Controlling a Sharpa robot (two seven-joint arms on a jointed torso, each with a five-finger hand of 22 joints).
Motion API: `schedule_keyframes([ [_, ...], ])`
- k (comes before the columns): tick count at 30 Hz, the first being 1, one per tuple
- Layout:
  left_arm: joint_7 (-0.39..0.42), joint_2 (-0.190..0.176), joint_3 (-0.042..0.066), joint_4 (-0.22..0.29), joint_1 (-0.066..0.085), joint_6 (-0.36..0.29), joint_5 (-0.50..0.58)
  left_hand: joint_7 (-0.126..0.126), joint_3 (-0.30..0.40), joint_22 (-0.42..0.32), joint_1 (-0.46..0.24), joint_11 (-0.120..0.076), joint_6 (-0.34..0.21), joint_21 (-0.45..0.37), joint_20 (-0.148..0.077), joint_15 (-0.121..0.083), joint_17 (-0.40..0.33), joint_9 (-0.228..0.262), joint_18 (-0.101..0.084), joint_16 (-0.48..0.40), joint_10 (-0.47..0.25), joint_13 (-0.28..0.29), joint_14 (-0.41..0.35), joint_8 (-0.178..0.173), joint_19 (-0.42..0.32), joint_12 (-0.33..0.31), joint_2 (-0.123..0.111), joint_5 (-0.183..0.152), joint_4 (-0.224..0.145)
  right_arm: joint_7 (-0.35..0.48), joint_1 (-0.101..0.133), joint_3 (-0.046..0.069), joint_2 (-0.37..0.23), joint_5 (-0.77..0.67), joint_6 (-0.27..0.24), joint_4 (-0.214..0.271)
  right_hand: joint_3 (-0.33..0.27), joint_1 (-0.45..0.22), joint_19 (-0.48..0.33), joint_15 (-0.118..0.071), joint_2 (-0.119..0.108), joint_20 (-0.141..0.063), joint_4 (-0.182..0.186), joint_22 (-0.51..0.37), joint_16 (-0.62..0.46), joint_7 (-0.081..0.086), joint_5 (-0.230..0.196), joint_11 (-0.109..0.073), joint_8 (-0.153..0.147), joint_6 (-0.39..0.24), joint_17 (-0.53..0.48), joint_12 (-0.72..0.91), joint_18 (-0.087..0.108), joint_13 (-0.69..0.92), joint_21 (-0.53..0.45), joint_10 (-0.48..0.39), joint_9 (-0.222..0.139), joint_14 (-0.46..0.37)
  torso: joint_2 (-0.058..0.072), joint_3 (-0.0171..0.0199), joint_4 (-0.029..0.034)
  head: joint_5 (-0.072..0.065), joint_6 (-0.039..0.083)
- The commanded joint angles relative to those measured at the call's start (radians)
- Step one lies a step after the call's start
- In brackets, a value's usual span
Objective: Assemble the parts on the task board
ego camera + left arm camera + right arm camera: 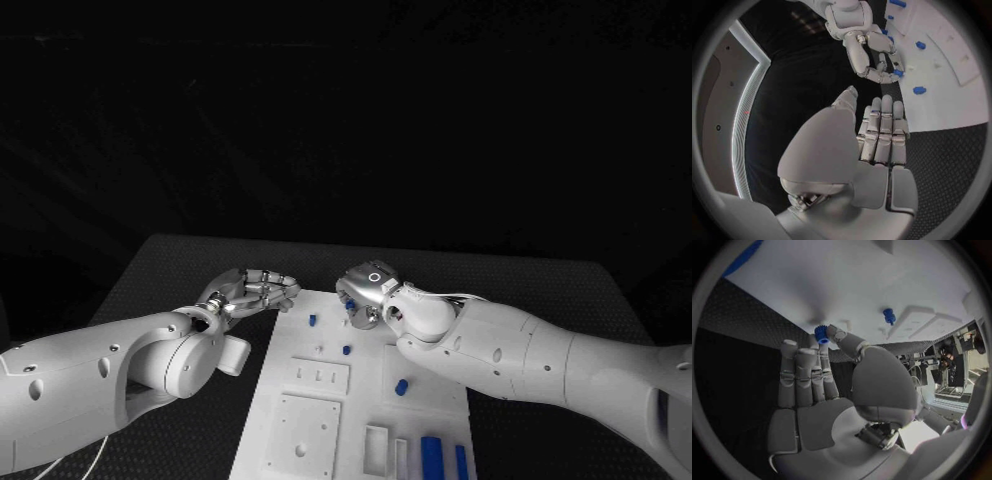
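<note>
On the black tabletop (173, 262), 1 white board (361, 400) carrying 3 small blue pegs (348, 350) apart at its far half and 2 long blue bars (431, 455) in slots at its near right corner. At the board's far edge, right robot hand (368, 290) pinching 1 blue ribbed part (822, 334) between thumb and fingertip, other fingers straight. Just beside the far left corner, left robot hand (257, 291) grasping nothing, fingers straight and close together.

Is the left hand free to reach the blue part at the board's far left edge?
Probably yes: the left hand holds nothing and hovers just beside the blue part on the task board; nothing lies between.
</note>
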Motion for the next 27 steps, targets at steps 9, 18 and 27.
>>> schedule_keyframes([
  [9, 0.0, -0.001, 0.001, 0.001, 0.004, 0.001, -0.006, 0.006, -0.006, 0.021, 0.007, 0.006, 0.005, 0.006, 0.003, 0.004, 0.001, -0.002, 0.013, -0.005, -0.007, -0.001, -0.004, -0.004, -0.006, -0.008, 0.001, -0.003, 0.004, 0.02, -0.001, -0.001, -0.007, 0.107, -0.074, -0.011, -0.059, -0.031, -0.045, 0.081, -0.088, -0.004, -0.016, 0.017, -0.018, 0.067, 0.002, 0.094, -0.128, -0.235, -0.028, -0.053, 0.031, -0.033, -0.009, -0.276, -0.048, -0.035, 0.0, -0.0012, -0.0033, 0.002, 0.001],
  [18, -0.001, -0.007, 0.001, -0.004, 0.006, -0.002, -0.006, 0.008, -0.008, 0.021, 0.006, 0.009, 0.002, 0.006, 0.004, 0.005, 0.002, -0.003, 0.012, -0.007, -0.009, -0.002, -0.005, -0.007, -0.006, -0.011, -0.001, -0.003, 0.005, 0.024, 0.008, -0.001, -0.073, 0.132, -0.088, 0.069, -0.09, -0.046, -0.051, 0.087, -0.089, 0.001, -0.036, 0.013, -0.018, 0.071, 0.004, 0.099, -0.128, -0.252, -0.038, -0.047, 0.031, -0.032, -0.017, -0.327, -0.046, -0.036, 0.001, -0.0011, -0.0042, -0.004, 0.006],
  [27, 0.003, -0.016, 0.001, -0.004, 0.007, 0.0, -0.006, 0.007, -0.008, 0.021, 0.007, 0.008, 0.002, 0.006, 0.004, 0.005, 0.002, -0.003, 0.013, -0.008, -0.009, -0.002, -0.006, -0.007, -0.007, -0.012, -0.001, -0.003, 0.004, 0.037, 0.032, 0.049, -0.223, 0.201, -0.066, 0.224, -0.054, -0.028, -0.031, 0.059, -0.085, -0.005, -0.005, 0.012, -0.004, 0.071, 0.003, 0.069, -0.087, -0.193, -0.042, 0.013, 0.031, -0.007, -0.011, -0.204, -0.028, -0.027, 0.001, 0.0002, -0.0074, -0.01, 0.018],
])
